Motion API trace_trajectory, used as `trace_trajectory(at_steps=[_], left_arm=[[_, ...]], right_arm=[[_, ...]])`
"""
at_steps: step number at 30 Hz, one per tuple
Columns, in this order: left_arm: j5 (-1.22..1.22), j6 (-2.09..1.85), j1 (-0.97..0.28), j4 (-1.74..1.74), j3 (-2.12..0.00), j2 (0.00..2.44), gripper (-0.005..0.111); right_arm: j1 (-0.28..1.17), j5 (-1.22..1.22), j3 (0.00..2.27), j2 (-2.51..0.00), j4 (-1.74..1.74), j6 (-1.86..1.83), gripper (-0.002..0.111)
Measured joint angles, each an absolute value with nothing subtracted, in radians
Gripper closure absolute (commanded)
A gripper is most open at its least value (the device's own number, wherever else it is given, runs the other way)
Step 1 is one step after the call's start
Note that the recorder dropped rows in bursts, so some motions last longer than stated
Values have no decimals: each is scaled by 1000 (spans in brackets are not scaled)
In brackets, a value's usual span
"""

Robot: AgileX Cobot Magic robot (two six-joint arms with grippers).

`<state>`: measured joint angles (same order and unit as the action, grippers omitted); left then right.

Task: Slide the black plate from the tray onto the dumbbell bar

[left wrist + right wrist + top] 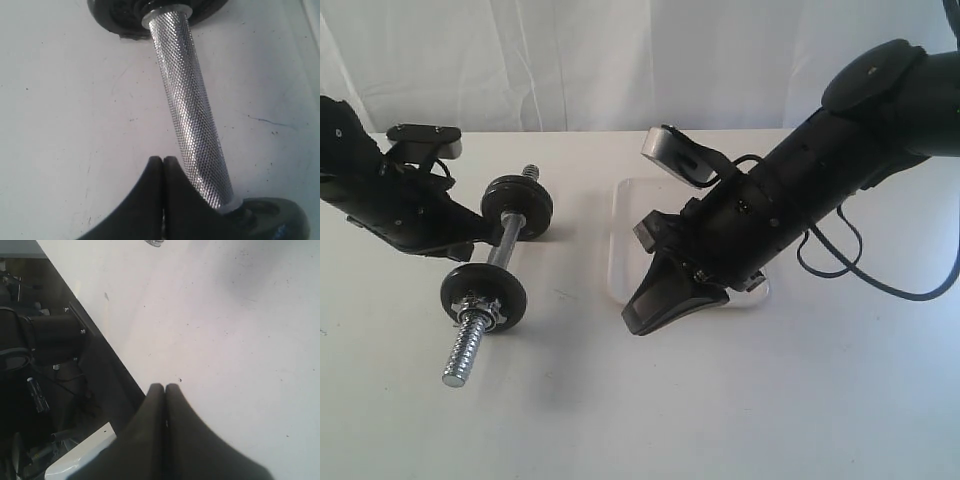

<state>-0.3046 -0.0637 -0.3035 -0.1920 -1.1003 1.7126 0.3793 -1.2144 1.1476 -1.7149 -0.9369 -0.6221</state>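
The dumbbell bar (503, 250) lies on the white table at the left, its chrome threaded end pointing toward the front. Two black plates sit on it, one at the far end (517, 207) and one nearer (483, 290) with a silver star nut (483, 312) against it. My left gripper (480, 238) is shut and empty, moving near the knurled middle (192, 110) between the plates. In the left wrist view its tips (163, 159) lie alongside the rod. My right gripper (645, 315) is shut and empty over the front corner of the tray (620, 215). No disc shows in the tray.
My right arm covers most of the tray. In the right wrist view the shut gripper (165, 386) hovers over bare table, with the table edge (100, 335) and dark cables and equipment (45, 350) beyond it. A white backdrop hangs behind the table.
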Motion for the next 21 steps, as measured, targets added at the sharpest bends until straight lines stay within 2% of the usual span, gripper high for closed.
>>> trace_trajectory(at_steps=[4,9,12,18,21], left_arm=[[-318,-62,-304,-192,-1100,1607,107],[-430,-62,-304,-157,-1094,1247,107],[-485,-45,-304,-149,-986,951,107],[-573,22,-304,-139,-718,432,107],[-505,44,-304,-139,-616,228,107]], right_arm=[[379,-1214,1148,-1715,-938,-622,108],[379,-1212,1148,-1632,-1001,-674,108],[368,-1137,1148,-1435,-981,-708,108],[366,-804,1014,-858,-459,-399,108],[366,-671,891,-545,-238,-236,108]])
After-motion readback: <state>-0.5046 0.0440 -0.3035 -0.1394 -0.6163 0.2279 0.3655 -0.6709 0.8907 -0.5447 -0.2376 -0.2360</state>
